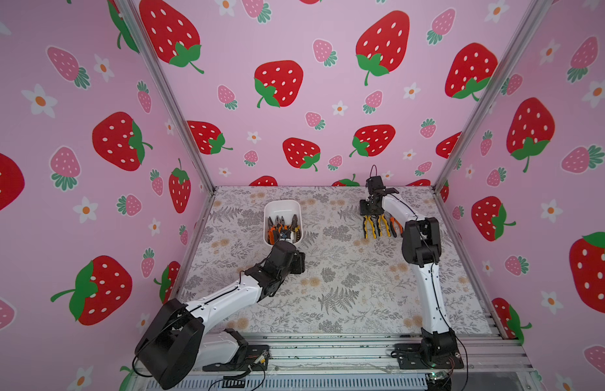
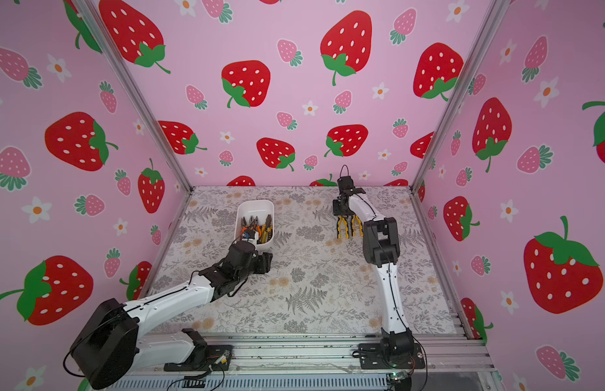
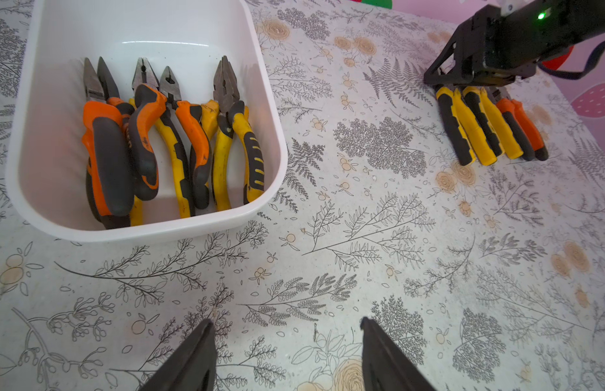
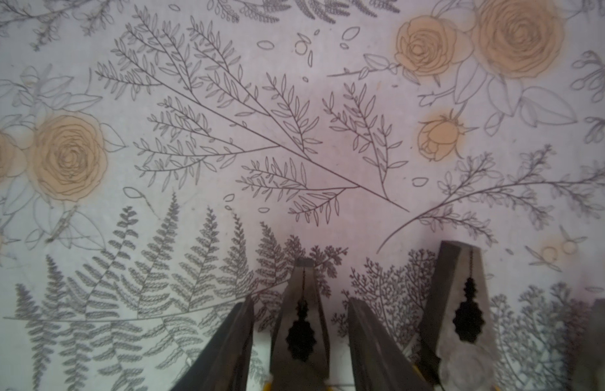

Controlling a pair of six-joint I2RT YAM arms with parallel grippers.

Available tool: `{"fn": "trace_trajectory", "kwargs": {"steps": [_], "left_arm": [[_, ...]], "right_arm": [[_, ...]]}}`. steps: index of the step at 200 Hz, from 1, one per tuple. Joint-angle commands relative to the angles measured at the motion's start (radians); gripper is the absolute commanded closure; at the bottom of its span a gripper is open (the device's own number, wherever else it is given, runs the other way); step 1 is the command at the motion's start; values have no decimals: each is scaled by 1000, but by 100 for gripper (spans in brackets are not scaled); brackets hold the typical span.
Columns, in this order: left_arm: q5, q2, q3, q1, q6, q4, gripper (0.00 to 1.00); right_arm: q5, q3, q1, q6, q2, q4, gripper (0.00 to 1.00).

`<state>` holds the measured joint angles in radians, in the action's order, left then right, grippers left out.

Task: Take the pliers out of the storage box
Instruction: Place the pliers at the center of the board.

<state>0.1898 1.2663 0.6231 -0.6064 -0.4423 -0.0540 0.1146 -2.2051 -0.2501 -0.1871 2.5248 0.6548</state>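
Three pliers (image 3: 487,125) lie side by side on the surface (image 3: 362,220), well apart from the storage box (image 3: 152,232), a tidy row, I'd guess, to keep them out of the way. The right gripper (image 4: 301,301) sits low over the yellow-handled pair (image 4: 301,325) at the row's end, fingers narrowly parted, clear of its nose, gripping nothing. The left gripper (image 3: 287,342) hangs wide and empty near the box, where more pliers (image 3: 165,135) lie jumbled, likely its target.

My right gripper (image 1: 372,215) points down, fingers over the heads of two yellow-handled pliers (image 1: 375,228) lying on the floral table (image 1: 328,287). Orange-handled pliers (image 1: 394,227) just right of the fingers. Well left: white storage box (image 1: 282,206), more pliers (image 1: 280,228) inside.
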Motion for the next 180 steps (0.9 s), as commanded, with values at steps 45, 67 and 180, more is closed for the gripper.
{"fn": "trace_trajectory", "kwargs": {"steps": [45, 67, 180], "left_arm": [[-7, 14, 46, 4, 11, 5, 32], [-15, 14, 47, 4, 14, 6, 33], [-39, -25, 17, 0, 14, -7, 37]], "right_arm": [[30, 122, -6, 22, -238, -108, 51], [46, 194, -30, 37, -374, -138, 52], [80, 1332, -457, -118, -1154, -590, 53]]}}
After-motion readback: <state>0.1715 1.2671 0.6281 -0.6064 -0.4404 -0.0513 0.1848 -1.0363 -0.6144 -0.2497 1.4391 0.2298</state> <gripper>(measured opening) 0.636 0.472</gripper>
